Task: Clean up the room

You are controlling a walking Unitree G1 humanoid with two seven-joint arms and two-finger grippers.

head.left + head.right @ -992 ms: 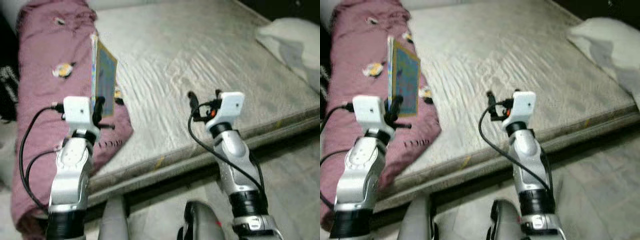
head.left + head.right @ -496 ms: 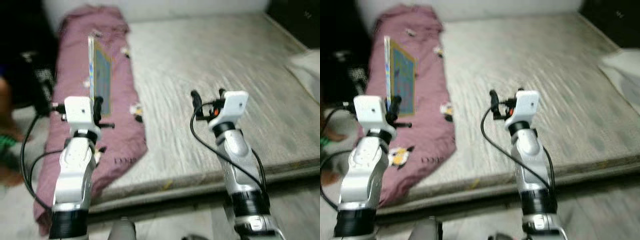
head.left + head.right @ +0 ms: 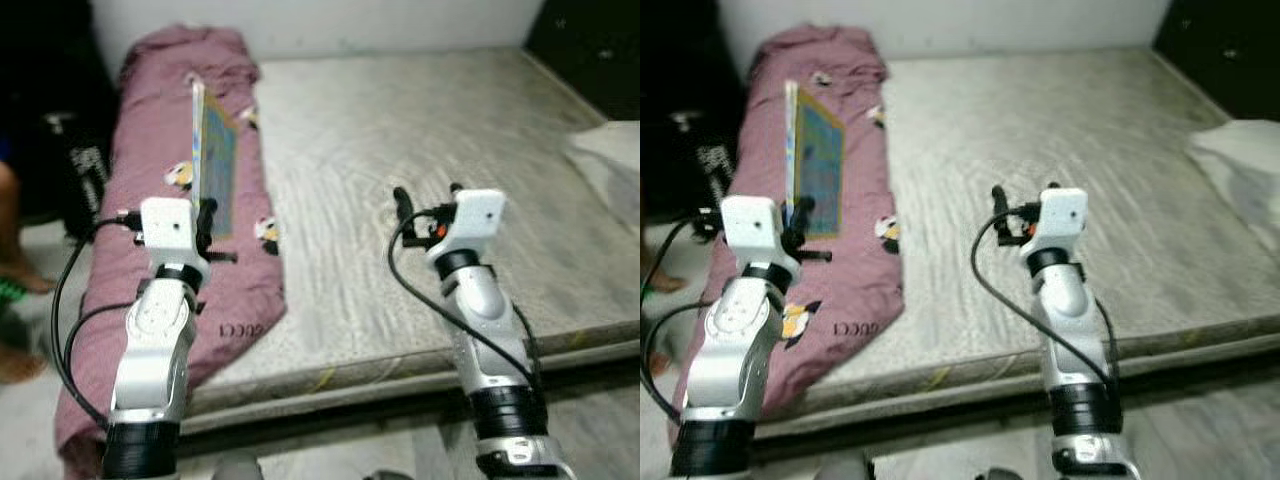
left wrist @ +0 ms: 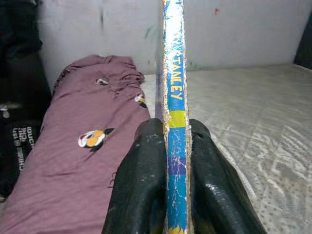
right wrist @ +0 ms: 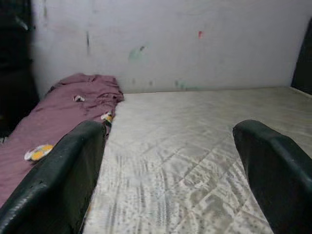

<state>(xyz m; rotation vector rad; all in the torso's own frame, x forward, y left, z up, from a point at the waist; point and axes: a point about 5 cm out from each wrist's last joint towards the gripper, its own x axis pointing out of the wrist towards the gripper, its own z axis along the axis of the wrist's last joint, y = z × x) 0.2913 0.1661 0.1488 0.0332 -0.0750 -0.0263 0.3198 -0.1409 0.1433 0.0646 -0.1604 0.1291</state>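
Holding a thin book (image 3: 214, 160) upright by its lower edge, the left gripper (image 4: 167, 161) is clamped over the blanket (image 3: 150, 130). Right gripper (image 5: 165, 161) hangs wide open, empty, above the mattress (image 3: 400, 130). Advise keeping the grip firm and the book vertical during carry.

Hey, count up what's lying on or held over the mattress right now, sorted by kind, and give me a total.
Book, held upright in the left gripper: 1
Maroon blanket with penguin prints: 1
White pillow at the right edge: 1
Total: 3
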